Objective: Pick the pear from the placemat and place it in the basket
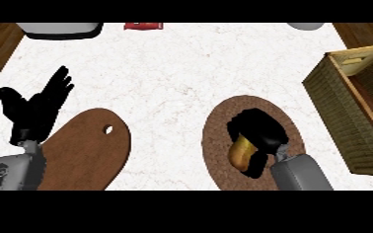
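The right hand (256, 131) was curled around the pear (239, 153) on the placemat (218, 128). The pear looked smooth, round and light, so holding its fat middle seemed best.

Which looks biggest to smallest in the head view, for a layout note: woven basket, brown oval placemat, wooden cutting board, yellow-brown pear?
1. Brown oval placemat and wooden cutting board: look alike.
2. Woven basket: cropped, unsure.
3. Yellow-brown pear, smallest.
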Controlling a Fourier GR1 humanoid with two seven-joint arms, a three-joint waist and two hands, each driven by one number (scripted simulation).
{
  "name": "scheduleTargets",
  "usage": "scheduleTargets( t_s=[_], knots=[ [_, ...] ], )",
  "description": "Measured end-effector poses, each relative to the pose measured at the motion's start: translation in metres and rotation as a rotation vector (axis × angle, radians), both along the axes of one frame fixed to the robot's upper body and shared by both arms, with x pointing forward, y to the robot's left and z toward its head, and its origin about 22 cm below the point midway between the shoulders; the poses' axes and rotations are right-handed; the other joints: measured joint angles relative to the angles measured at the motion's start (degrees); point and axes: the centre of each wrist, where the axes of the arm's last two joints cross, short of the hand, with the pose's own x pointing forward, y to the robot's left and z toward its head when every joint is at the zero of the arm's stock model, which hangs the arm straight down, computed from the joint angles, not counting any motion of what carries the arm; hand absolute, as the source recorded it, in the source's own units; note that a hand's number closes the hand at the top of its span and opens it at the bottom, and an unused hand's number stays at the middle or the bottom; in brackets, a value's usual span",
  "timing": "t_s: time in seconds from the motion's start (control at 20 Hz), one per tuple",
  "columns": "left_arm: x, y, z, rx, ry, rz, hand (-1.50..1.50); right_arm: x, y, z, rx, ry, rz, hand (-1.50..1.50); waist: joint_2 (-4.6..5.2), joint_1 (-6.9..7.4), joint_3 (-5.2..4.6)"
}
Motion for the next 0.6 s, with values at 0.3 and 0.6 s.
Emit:
scheduleTargets(
  t_s=[0.3, 0.6],
  knots=[
    [-0.002, 0.004, -0.001, -0.006, 0.000, 0.026, 0.00, 0.020, -0.031, 0.014, 0.113, -0.064, -0.616, 1.50, 0.41, -1.64, 0.45],
    [0.004, -0.008, 0.002, -0.011, -0.011, -0.024, 0.00, 0.053, -0.035, 0.073, 0.390, -0.285, -1.046, 1.50, 0.63, 2.27, 0.70]
  ],
)
